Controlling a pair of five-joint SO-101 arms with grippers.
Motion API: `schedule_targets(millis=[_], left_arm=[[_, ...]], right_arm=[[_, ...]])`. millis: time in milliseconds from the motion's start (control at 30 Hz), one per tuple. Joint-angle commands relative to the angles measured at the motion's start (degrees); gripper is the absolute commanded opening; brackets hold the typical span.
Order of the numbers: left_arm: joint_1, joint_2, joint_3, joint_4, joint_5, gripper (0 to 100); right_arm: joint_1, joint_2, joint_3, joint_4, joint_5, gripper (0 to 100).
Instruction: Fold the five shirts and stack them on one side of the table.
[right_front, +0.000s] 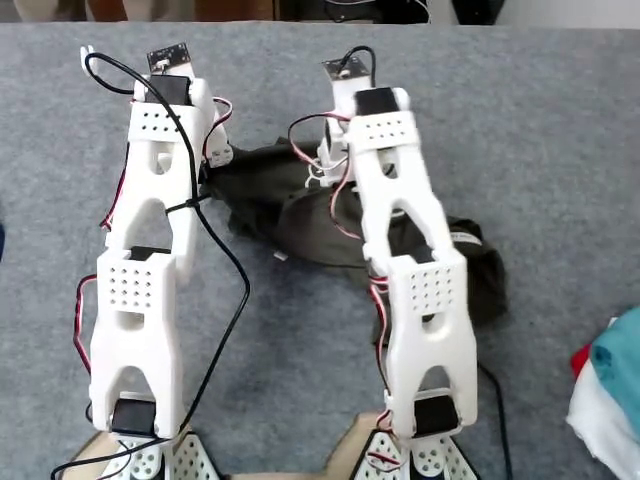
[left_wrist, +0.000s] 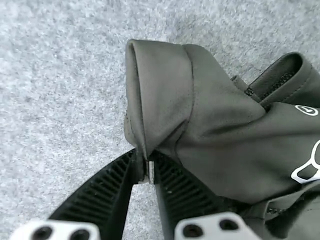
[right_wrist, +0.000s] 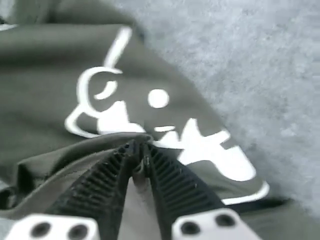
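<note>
A dark olive shirt (right_front: 300, 215) lies crumpled on the grey carpeted table between the two arms, reaching out past the right arm (right_front: 480, 270). My left gripper (left_wrist: 148, 167) is shut on a folded edge of this shirt (left_wrist: 210, 135), which bunches up beyond the black ribbed fingers (left_wrist: 112, 187). In the high view that gripper (right_front: 215, 150) sits at the shirt's far left corner. My right gripper (right_wrist: 139, 152) is shut on a fold of the same shirt (right_wrist: 60, 65), right beside its white printed graphic (right_wrist: 150, 117). That gripper (right_front: 335, 160) is over the shirt's far middle.
A pile of shirts (right_front: 612, 385), teal, white and red, lies at the table's right edge. Black cables (right_front: 215, 250) trail across the carpet by the left arm. Bare grey carpet (right_front: 560, 130) spreads to the far right and far left.
</note>
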Motion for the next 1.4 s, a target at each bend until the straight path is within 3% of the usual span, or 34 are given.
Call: schedule_targets(millis=[0, 200, 300, 467, 667, 1033, 1167, 1367], left_arm=[[0.00, -0.84, -0.70, 0.44, -0.18, 2], [0.18, -0.84, -0.70, 0.44, -0.79, 2], [1.93, -0.92, -0.26, 0.62, -7.21, 2], [3.69, -1.10, -0.09, 2.29, -10.73, 6], [0.88, -1.36, -0.18, 2.29, -12.75, 25], [-7.38, -1.36, 4.92, 2.29, -16.62, 25], [-8.09, -1.36, 9.05, 2.29, -14.95, 25], [-9.85, -1.36, 5.27, 2.29, -3.87, 25]], right_arm=[[3.21, -1.10, -6.37, 0.26, -0.53, 0.5], [6.64, -4.35, -17.63, 5.10, -0.26, 0.5], [7.25, -6.20, -24.57, 10.20, -0.18, 0.5], [10.07, -9.71, -33.01, 12.13, -0.26, 0.5], [16.13, -16.04, -34.15, 12.22, 2.37, 0.5], [21.58, -17.71, -33.89, 12.22, 3.78, 0.5], [21.49, -15.96, -32.31, 11.87, 3.43, 0.5], [24.84, -13.67, -32.57, 7.91, 3.34, 0.5]])
